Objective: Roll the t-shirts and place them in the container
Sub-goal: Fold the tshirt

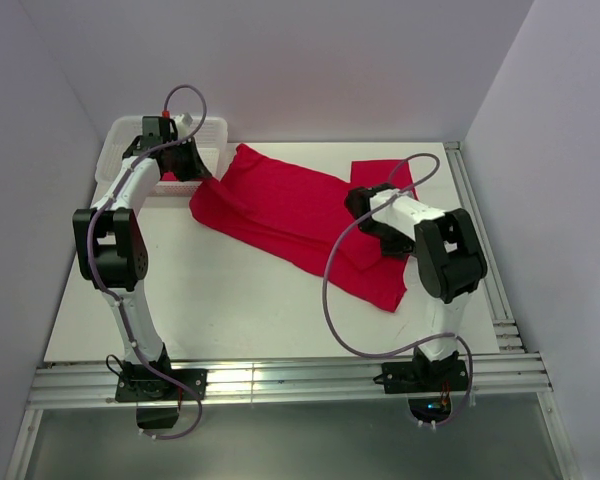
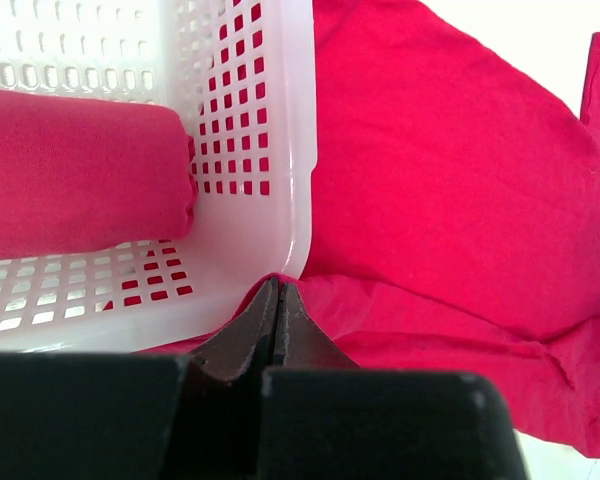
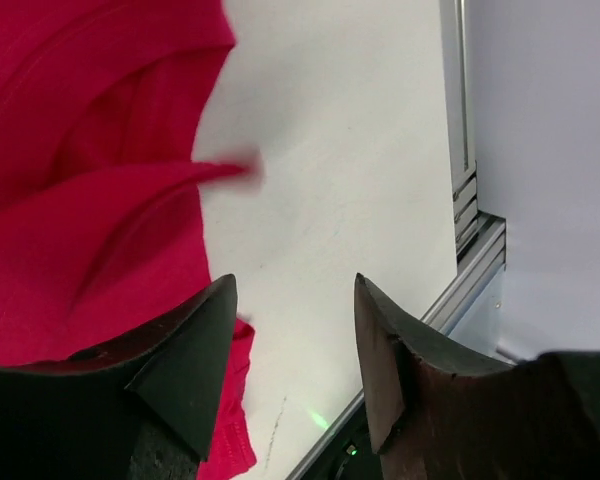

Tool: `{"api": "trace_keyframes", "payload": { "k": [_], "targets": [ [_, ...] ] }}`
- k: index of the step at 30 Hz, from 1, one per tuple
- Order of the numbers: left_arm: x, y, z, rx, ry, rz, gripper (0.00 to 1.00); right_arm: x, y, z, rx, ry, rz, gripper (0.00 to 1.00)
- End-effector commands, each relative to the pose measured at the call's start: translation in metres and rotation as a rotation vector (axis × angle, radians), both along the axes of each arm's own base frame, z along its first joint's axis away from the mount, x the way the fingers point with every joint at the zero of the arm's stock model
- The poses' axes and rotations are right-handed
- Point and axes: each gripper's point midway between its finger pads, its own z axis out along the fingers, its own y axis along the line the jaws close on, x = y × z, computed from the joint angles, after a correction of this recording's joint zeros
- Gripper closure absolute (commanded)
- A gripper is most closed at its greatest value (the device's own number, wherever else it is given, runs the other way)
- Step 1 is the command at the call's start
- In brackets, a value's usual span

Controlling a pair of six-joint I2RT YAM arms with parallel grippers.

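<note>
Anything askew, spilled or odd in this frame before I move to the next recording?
Yes: the unrolled t-shirt lies diagonally across the table, wrinkled, its far-left end bunched against a corner of the basket. The rolled t-shirt sits inside the basket. Nothing looks spilled or damaged.

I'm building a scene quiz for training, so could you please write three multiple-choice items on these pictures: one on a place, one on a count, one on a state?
1. Where is the rolled shirt? A in the basket; B on the bare table; C under the right arm.
2. How many red shirts show? A one; B two; C four.
3. How do the right arm's jaws stand? A open; B shut; C clamped on cloth.
Answers: 1 A, white mesh walls surround it; 2 B, one rolled, one flat shirt spread out; 3 A, a wide gap parts them.
</note>
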Motion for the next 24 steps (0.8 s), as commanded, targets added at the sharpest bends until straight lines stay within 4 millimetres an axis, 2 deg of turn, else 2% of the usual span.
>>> {"api": "trace_keyframes", "payload": {
  "k": [1,5,7,8,10,12,13,14,15,16,18,19,22,24],
  "targets": [
    [0.001,0.003,0.002,0.006,-0.014,-0.008,1.00,0.009,-0.004,0.036,0.010,-0.136,-0.017,0.41],
    [0.000,0.002,0.005,0.003,-0.018,-0.011,1.00,0.009,0.011,0.057,0.140,-0.240,0.009,0.42],
    [0.000,0.002,0.006,0.003,-0.021,-0.013,1.00,0.005,0.036,0.060,0.248,-0.252,0.071,0.44],
    [-0.001,0.002,0.006,0.004,-0.021,-0.014,1.00,0.002,0.052,0.056,0.290,-0.254,0.111,0.44],
    [-0.002,0.002,0.004,0.005,-0.016,-0.015,1.00,-0.005,0.073,0.052,0.375,-0.257,0.140,0.44],
    [-0.002,0.002,0.004,0.005,-0.016,-0.017,1.00,-0.015,0.090,0.040,0.423,-0.274,0.142,0.46],
    [-0.003,0.002,0.004,0.006,-0.013,-0.016,1.00,-0.019,0.093,0.041,0.455,-0.306,0.127,0.48],
    [-0.003,0.002,0.005,0.006,-0.016,-0.020,1.00,-0.027,0.095,0.028,0.490,-0.310,0.102,0.50],
    [-0.004,0.002,0.004,0.008,-0.014,-0.020,1.00,-0.031,0.097,0.026,0.528,-0.351,0.054,0.52],
    [-0.005,0.002,0.005,0.010,-0.020,-0.020,1.00,-0.044,0.095,0.020,0.557,-0.371,0.034,0.53],
    [-0.006,0.002,0.002,0.007,-0.019,-0.022,1.00,-0.050,0.103,0.017,0.639,-0.443,-0.022,0.56],
    [-0.006,0.002,0.003,0.005,-0.019,-0.024,1.00,-0.053,0.106,0.020,0.682,-0.476,-0.026,0.60],
    [-0.007,-0.001,0.000,-0.006,-0.010,-0.035,1.00,-0.063,0.111,-0.003,0.733,-0.466,-0.055,0.79],
    [-0.007,-0.002,-0.001,-0.012,-0.007,-0.040,1.00,-0.063,0.109,-0.008,0.710,-0.451,-0.080,0.84]
  ]
}}
